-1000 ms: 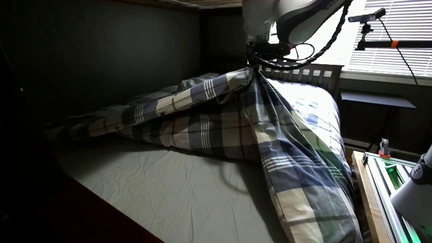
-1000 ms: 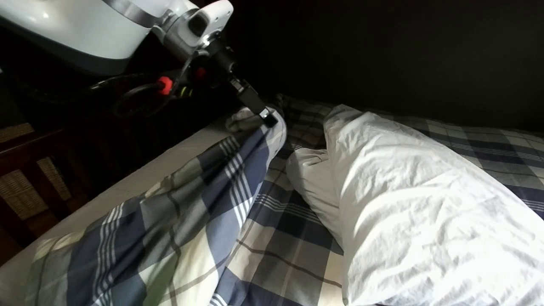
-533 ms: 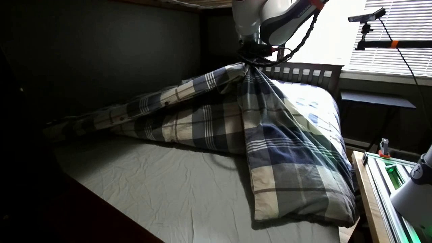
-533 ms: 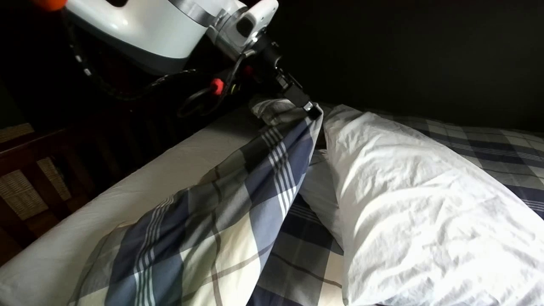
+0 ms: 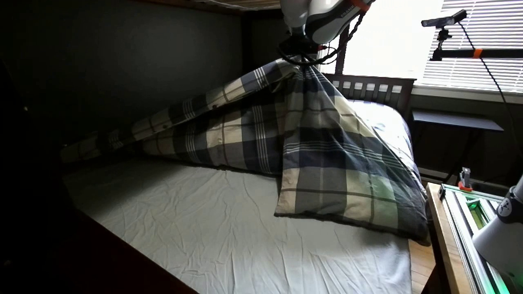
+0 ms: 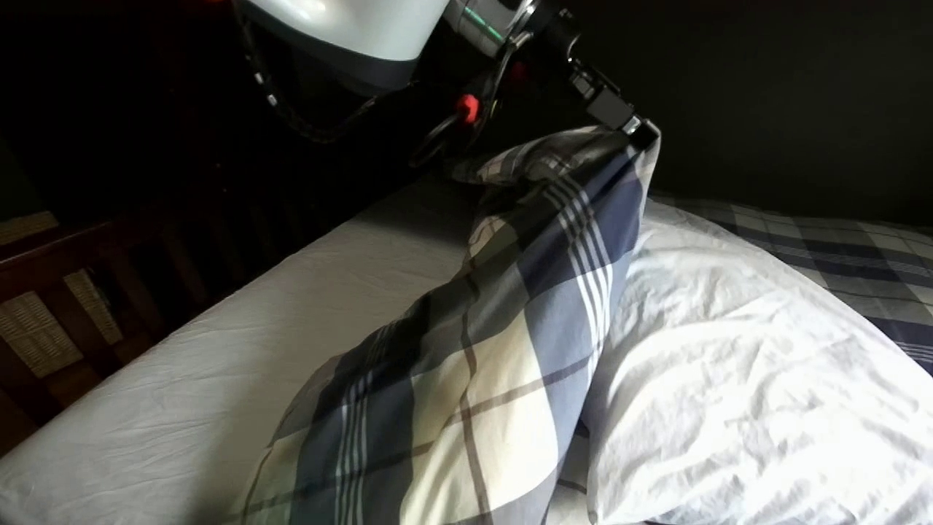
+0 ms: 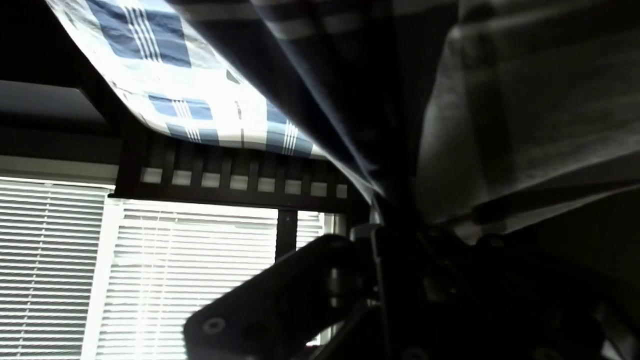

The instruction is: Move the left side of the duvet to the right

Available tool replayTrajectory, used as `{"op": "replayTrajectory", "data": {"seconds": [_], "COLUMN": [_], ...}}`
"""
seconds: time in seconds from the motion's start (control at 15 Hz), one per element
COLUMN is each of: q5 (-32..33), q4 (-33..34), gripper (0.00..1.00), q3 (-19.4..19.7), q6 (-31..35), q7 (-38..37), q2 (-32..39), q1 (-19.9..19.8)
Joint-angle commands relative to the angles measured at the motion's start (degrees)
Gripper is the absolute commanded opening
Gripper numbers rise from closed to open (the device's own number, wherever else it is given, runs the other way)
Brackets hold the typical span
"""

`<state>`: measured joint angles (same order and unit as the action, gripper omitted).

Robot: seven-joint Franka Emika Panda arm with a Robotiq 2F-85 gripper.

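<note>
Dark wall (image 5: pixel 143 69) and bright window (image 5: pixel 388 45) stand behind the duvet (image 5: pixel 327 175), which lies across part of the white sheet (image 5: pixel 196 228), one portion raised to a peak where my hand (image 6: pixel 641 133) pinches its cloth. I judge the carry-over well under way: much sheet lies bare, yet lowering the raised part and letting go remain. Partly behind it in an exterior view lies a white pillow (image 6: pixel 729 364). Farther out, woven panels (image 6: pixel 33 332) look basket-like; any contents are hidden.

Duvet (image 5: pixel 310 134): navy/grey/cream plaid, white-striped, creased. Tented in both exterior views. In an exterior view, loose flap (image 5: pixel 335 179) spreads from a peak at 1 o'clock down to 4; long fold (image 5: pixel 192 109) slopes to 9, lower layer beneath.
</note>
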<state>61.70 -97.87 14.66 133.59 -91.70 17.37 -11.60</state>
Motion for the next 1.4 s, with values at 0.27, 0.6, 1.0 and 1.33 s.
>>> {"op": "replayTrajectory", "data": {"seconds": [0.27, 0.6, 1.0, 1.33], "q5": [3.8, 10.2, 11.0, 9.9], "q4": [15.8, 13.3, 2.1, -12.7], "gripper": [0.29, 0.64, 1.00, 1.00], "q3": [4.2, 4.9, -0.9, -5.1], "q6": [0.0, -12.8, -17.1, -11.7], "q7": [-10.0, -11.8, 3.1, 8.3], "q2": [9.2, 9.1, 2.3, -6.3], "q1": [-0.7, 2.9, 2.6, 2.8]}}
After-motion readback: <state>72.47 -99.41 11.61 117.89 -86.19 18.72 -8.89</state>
